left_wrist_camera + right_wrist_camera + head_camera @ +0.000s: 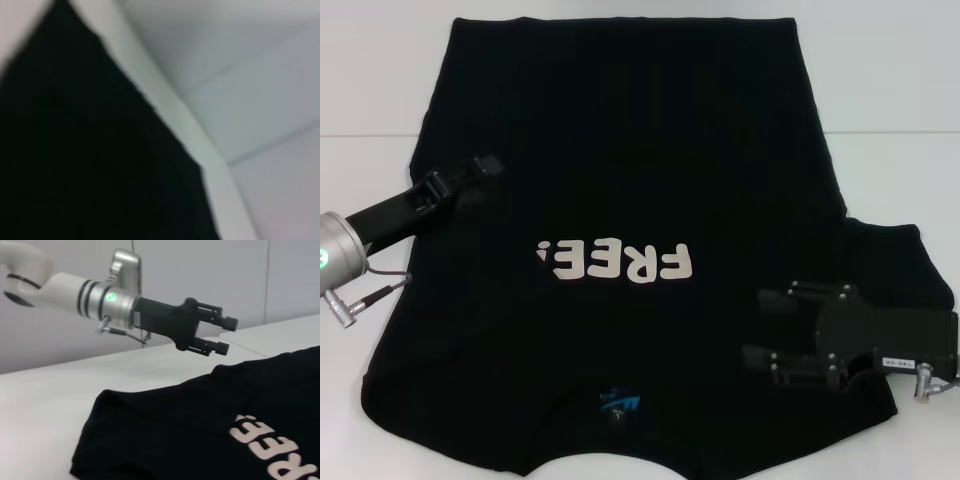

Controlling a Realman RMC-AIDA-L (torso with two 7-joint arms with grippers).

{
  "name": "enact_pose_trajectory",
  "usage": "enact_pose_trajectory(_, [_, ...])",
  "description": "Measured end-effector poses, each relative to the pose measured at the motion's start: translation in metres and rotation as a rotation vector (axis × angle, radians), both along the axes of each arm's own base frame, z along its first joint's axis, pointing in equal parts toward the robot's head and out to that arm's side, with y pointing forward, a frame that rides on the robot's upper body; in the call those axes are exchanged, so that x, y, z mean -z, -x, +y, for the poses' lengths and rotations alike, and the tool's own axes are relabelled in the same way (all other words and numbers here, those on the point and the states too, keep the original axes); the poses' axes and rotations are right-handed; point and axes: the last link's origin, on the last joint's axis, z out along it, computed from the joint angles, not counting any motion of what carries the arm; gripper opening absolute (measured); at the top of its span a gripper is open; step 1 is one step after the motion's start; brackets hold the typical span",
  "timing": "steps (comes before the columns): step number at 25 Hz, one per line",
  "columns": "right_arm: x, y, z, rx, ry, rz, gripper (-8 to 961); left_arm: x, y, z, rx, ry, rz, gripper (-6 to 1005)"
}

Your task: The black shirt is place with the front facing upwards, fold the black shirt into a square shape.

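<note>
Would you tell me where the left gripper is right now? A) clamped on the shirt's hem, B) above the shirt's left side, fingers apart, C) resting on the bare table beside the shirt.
B: the right wrist view shows the left gripper raised above the black shirt with its fingers apart and nothing between them.

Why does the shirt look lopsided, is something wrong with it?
The black shirt lies flat, but only one sleeve sticks out, on the robot's right. The other side has none showing; it looks folded in already. Nothing looks torn or spilled.
</note>
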Motion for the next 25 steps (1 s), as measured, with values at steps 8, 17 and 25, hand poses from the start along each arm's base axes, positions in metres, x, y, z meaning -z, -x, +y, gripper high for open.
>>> enact_pose_trajectory(8, [-0.025,-0.013,0.010,0.258,0.012,0.081,757,-0.023,-0.004,-0.048,0.465,0.009,0.207,777])
enact_pose_trajectory(17, [-0.092,-0.015,0.038,0.687,0.048,-0.025,757,-0.034,0.006,-0.091,0.774,0.098,0.442,917])
enact_pose_trajectory(25, [-0.141,-0.005,0.046,1.140,0.063,-0.277,757,-0.037,0.006,-0.097,0.828,0.110,0.455,919])
